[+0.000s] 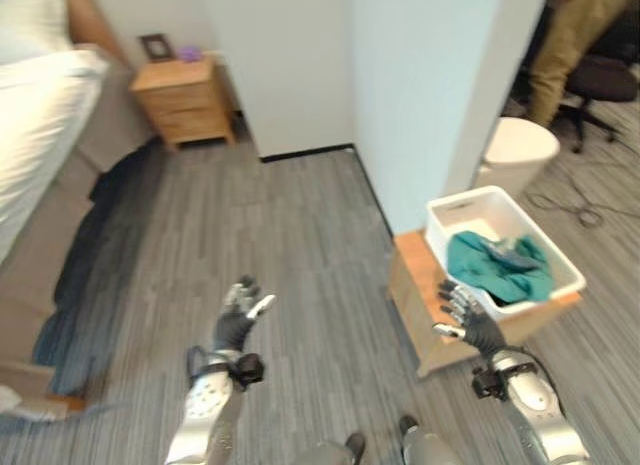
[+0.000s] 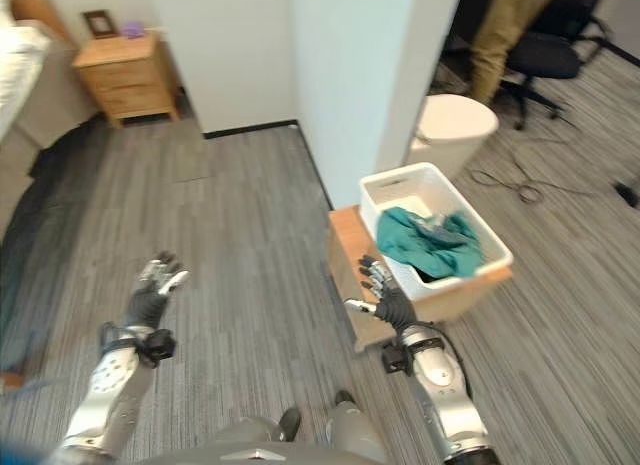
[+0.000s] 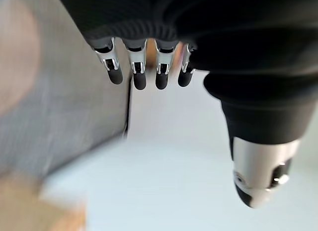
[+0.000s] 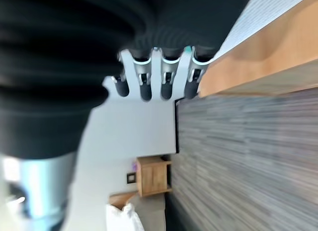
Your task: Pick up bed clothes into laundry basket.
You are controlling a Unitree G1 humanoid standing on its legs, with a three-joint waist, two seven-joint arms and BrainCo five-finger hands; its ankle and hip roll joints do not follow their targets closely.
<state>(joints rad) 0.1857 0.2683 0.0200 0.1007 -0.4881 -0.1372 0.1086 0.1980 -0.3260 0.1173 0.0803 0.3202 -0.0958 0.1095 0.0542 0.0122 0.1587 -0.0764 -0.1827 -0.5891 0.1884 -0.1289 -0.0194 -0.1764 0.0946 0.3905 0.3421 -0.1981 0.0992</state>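
A white laundry basket (image 1: pixel 476 197) stands on a low wooden table (image 1: pixel 412 285) at the right, with teal cloth (image 1: pixel 500 267) lying in it. A dark shadow lies on the floor along the side of the bed (image 1: pixel 35 115) at the far left. My left hand (image 1: pixel 240 323) is raised over the grey floor in the middle, open and empty, well away from the dark shadow. My right hand (image 1: pixel 468 321) is open and empty just in front of the basket's near corner. Straight fingers (image 3: pixel 136 74) show in the left wrist view, and likewise straight fingers (image 4: pixel 154 84) in the right wrist view.
A white wall pillar (image 1: pixel 420 85) rises behind the basket. A wooden nightstand (image 1: pixel 185 100) stands beside the bed's head. A round white bin (image 1: pixel 515 155), an office chair (image 1: pixel 600 80) and a person's legs (image 1: pixel 575 35) are at the back right.
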